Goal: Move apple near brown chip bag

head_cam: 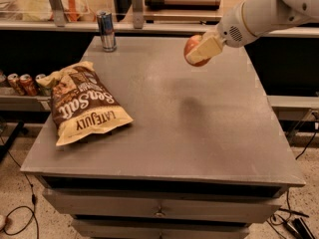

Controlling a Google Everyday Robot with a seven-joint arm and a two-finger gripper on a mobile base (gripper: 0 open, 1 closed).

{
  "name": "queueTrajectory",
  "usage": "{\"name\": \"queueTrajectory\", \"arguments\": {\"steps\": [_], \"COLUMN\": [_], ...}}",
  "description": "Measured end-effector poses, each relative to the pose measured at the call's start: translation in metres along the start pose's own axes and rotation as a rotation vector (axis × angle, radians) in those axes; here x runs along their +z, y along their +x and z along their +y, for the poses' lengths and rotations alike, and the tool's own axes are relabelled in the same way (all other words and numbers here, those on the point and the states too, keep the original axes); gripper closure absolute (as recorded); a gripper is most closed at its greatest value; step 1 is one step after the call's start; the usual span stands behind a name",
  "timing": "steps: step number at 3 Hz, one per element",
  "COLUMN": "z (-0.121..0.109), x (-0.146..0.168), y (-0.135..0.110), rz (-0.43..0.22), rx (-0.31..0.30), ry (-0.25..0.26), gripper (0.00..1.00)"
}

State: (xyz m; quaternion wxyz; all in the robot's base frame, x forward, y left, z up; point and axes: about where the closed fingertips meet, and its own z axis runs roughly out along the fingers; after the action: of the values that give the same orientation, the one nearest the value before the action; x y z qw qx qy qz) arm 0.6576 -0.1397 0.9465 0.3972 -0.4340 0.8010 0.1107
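Note:
The apple (191, 46), red-orange and round, is held in the air above the far right part of the grey table (199, 133). My gripper (198, 50) is shut on the apple, its pale finger (205, 49) across the apple's front, with the white arm reaching in from the upper right. The brown chip bag (83, 102), brown and tan-yellow with white "Sea Salt" lettering, lies flat on the table's left side, far from the apple.
A slim silver-blue can (105, 31) stands at the table's far left corner. Several soda cans (22, 83) sit on a lower shelf at the left. A counter with a glass rail runs behind the table. Drawers are under the tabletop.

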Motion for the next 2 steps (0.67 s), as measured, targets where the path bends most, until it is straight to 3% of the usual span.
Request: {"name": "queueTrajectory", "arguments": {"steps": [1, 2], "z": [0.0641, 0.074], "x": [0.0028, 0.0047], "y": [-0.0303, -0.0352], "rz": [-0.074, -0.085], "rx": [-0.129, -0.153], "ry": [-0.197, -0.225], "gripper": [1.0, 1.0]}}
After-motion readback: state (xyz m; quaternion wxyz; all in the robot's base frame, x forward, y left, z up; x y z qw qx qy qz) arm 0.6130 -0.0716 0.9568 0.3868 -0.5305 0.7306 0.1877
